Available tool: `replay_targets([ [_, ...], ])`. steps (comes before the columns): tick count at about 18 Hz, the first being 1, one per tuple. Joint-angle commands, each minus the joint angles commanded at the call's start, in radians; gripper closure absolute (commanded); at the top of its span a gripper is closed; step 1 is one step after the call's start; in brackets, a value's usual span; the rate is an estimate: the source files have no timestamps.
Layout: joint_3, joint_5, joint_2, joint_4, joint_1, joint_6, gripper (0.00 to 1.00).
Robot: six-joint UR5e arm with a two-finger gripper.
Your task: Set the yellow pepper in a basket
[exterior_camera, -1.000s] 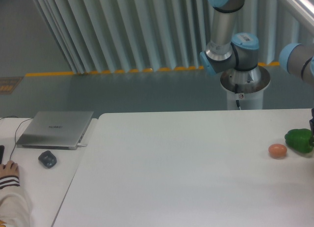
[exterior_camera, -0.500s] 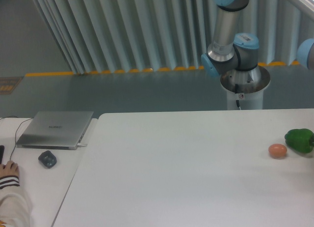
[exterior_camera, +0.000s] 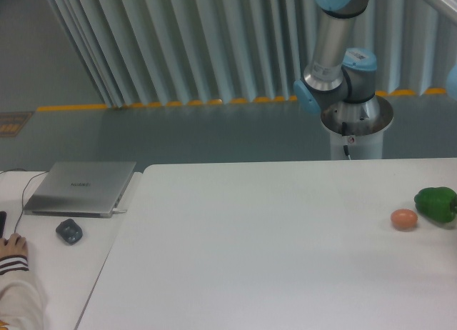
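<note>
The yellow pepper is out of view, and no basket shows either. Only the arm's base and lower links appear at the upper right; the rest of the arm runs off the right and top edges, so the gripper is out of frame. On the white table near the right edge lie a green pepper and a small orange egg-like ball.
A closed grey laptop and a dark mouse sit on the side desk at the left. A person's hand and sleeve rest at the bottom left corner.
The arm's wrist link at the far right edge has moved sideways and mostly out of the frame. The green pepper and the orange ball have not moved.
</note>
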Motion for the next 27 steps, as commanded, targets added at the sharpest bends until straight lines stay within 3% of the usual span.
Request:
replay_targets([
  [16, -0.009, -0.094, 0.014, -0.003, -0.034, -0.054, 0.0],
  [24, -0.009, -0.098, 0.035, -0.014, -0.175, -0.143, 0.0],
  [27, -0.009, -0.104, 0.049, -0.052, -0.196, -0.137, 0.0],
])
